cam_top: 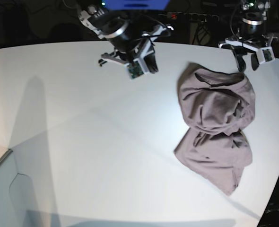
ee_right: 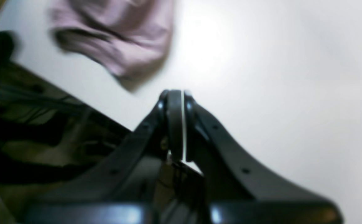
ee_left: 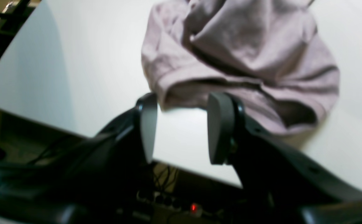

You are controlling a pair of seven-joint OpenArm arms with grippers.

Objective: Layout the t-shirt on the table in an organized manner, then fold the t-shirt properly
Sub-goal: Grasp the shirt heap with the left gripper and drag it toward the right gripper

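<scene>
- T-shirt lies crumpled at 3 o'clock on the table; not laid out yet.
- Left gripper is released, nothing held, jaws in the air just off the shirt's edge.
- Right gripper is clenched, empty, well apart.
- One layer only should be pinched before spreading.

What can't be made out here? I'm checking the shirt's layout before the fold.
- t-shirt: bunched on the table; base view folds hide neck and sleeves.
- Left wrist view: top edge crops the shirt.
- Right wrist view: motion blur smears the shirt; the shut right gripper hides the table behind it.
</scene>
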